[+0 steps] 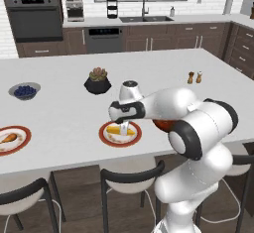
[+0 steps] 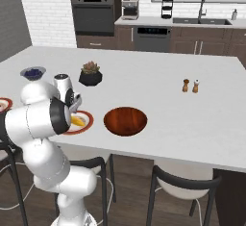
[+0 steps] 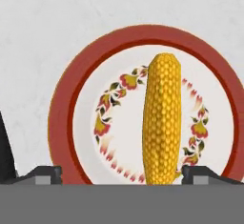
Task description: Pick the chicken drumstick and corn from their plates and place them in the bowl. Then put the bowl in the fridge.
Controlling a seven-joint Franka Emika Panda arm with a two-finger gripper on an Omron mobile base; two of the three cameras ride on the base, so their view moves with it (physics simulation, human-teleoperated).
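The corn (image 3: 162,123) lies lengthwise on its red-rimmed plate (image 3: 62,118), a little off centre, on the table (image 1: 64,103) near its front edge. Above it hangs the gripper (image 3: 122,173), spread wide and holding nothing, one fingertip on each side of the cob's near end. Closing that near the end could let the round cob roll or squirt out. The reddish-brown bowl (image 2: 126,120) just beside is empty; the chicken drumstick (image 1: 7,138) sits on its own plate (image 1: 22,143).
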